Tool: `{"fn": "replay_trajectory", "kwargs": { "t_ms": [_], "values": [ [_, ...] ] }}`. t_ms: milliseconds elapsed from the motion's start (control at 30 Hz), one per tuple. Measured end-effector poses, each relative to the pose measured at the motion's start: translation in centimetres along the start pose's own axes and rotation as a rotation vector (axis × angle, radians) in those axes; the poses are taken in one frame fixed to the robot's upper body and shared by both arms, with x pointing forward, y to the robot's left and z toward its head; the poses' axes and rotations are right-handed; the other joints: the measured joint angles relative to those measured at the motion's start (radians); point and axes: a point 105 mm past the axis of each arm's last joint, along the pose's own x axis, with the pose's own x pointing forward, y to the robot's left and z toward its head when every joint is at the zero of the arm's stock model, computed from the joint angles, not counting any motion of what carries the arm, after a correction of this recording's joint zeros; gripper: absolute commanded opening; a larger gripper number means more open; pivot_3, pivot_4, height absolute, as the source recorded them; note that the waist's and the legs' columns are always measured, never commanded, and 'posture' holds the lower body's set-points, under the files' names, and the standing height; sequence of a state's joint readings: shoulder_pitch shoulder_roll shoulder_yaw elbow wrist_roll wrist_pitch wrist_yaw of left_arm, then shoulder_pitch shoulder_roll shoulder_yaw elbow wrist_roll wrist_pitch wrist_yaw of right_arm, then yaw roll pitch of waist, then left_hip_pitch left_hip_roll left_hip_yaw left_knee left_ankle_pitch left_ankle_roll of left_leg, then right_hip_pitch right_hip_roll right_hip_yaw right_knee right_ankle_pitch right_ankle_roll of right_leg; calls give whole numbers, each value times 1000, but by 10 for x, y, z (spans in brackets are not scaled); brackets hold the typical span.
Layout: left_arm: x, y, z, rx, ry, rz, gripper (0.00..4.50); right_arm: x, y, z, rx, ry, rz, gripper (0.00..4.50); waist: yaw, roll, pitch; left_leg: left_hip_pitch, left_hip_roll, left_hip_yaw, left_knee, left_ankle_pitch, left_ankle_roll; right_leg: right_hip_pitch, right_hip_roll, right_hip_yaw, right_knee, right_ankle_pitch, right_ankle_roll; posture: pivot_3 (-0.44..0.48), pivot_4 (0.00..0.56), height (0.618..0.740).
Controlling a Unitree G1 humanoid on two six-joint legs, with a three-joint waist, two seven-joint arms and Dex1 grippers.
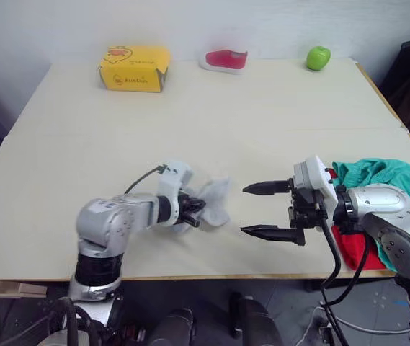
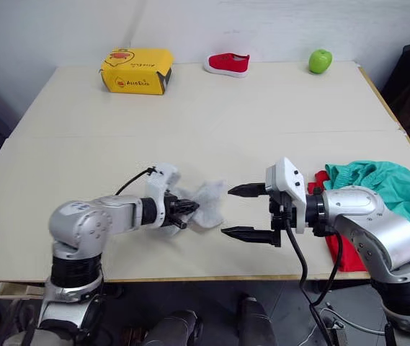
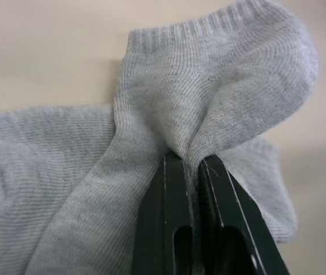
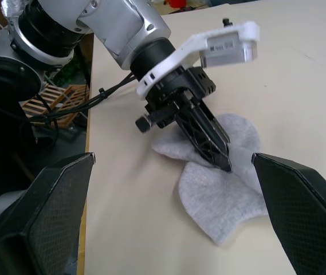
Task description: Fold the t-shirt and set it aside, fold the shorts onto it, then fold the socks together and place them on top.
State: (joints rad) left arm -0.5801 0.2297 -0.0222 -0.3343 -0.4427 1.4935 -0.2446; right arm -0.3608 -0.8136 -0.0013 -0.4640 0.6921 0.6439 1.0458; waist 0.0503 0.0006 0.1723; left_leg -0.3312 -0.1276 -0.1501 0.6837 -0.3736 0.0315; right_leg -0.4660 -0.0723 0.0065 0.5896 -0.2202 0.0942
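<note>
- bench [image 1: 212, 122] is a big pale top, mostly bare in the middle, the box, shoe and apple sit along the far edge
- shorts [image 1: 388, 175] are bunched up teal at the near right corner, lying on top of the t-shirt [image 1: 352, 249], which pokes out red underneath toward the front edge; the right arm crosses over part of that pile
- yellow box [image 1: 134, 68] is at the far left, well apart from the clothes
- little red-and-white shoe [image 1: 226, 59] sits at the far middle, toe end pointing left
- green apple [image 1: 318, 58] is far right, near the back edge
- socks [image 2: 201, 203] are the grey crumpled bundle near the front, left of centre, long axis roughly running left to right, one cuff flopped up
- left gripper [image 3: 190, 189] is clamped tight on a fold of sock fabric, fingers pinched together with knit between them
- right gripper [image 1: 266, 210] hangs just right of the socks, not touching them, fingers spread wide apart and pointing left at the bundle
</note>
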Motion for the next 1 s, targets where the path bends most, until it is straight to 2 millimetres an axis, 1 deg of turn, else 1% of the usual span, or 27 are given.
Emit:
{"fn": "replay_trajectory", "kwargs": {
  "t_ms": [33,100,200,367,433,500,600,667,700,733,800,833,900,1000],
  "values": [
    [1,-1,0,-2,2,-1,826,-1,-1,-1,-8,6,-10,4500,1,0,0,0,0,0,0,0,0,0,0,0,0,0,0,0,150,740],
    [1,-1,0,-2,1,-8,1434,-2,-2,-6,-17,22,-33,4500,3,0,0,0,0,0,0,1,-1,0,0,0,0,0,-1,0,150,740],
    [-4,-3,-1,10,8,-46,2319,-3,-4,-11,-28,44,-57,4500,2,0,0,0,0,0,0,1,-1,0,0,0,1,1,-1,0,150,740],
    [-30,9,0,81,27,-59,3870,-3,-5,-20,-13,68,-87,4500,0,0,0,0,1,0,0,1,-2,0,1,0,1,0,-2,0,150,740],
    [-38,10,2,88,20,-92,4470,0,-4,-23,-21,75,-90,4500,1,0,0,0,1,-1,0,1,-2,0,0,0,1,0,-2,0,150,740],
    [-48,11,8,121,-1,-132,4470,2,-2,-28,-33,87,-89,4500,1,0,0,0,1,-1,0,1,-2,0,1,0,1,0,-2,0,150,740],
    [-72,19,19,231,-34,-152,4470,5,1,-36,-78,118,-89,4500,0,0,0,0,1,-1,0,0,-2,-2,1,-1,1,0,-3,0,150,740],
    [-81,29,24,328,-39,-156,4470,8,3,-39,-112,136,-84,4500,-1,0,0,0,1,0,-1,0,-2,-2,1,-1,1,0,-3,0,150,740],
    [-82,38,26,380,-39,-156,4470,10,4,-41,-133,144,-76,4500,-1,0,0,1,1,0,-1,0,-2,-1,1,0,1,0,-3,0,150,740],
    [-82,49,25,416,-36,-144,4470,14,6,-43,-144,146,-67,4500,-1,0,0,2,1,1,-1,1,-3,-1,1,-1,1,0,-4,0,150,740],
    [-75,72,22,519,-19,-145,4470,25,9,-50,-134,144,-49,4500,1,0,0,2,1,0,-1,1,-3,0,1,-1,1,1,-6,0,150,740],
    [-69,81,19,564,1,-149,4492,32,10,-53,-118,137,-42,4306,1,0,0,1,1,0,-1,2,-3,0,1,-1,0,1,-6,0,150,740],
    [-60,92,12,651,39,-169,4500,39,8,-59,-99,144,-46,3961,3,0,0,0,1,0,-1,2,-3,0,1,-2,-1,2,-6,0,150,740],
    [-48,103,3,772,100,-206,4500,48,3,-67,-94,170,-61,3961,3,0,0,-3,1,-1,0,2,-2,-3,1,-2,1,2,-5,0,150,740]
  ]
}}
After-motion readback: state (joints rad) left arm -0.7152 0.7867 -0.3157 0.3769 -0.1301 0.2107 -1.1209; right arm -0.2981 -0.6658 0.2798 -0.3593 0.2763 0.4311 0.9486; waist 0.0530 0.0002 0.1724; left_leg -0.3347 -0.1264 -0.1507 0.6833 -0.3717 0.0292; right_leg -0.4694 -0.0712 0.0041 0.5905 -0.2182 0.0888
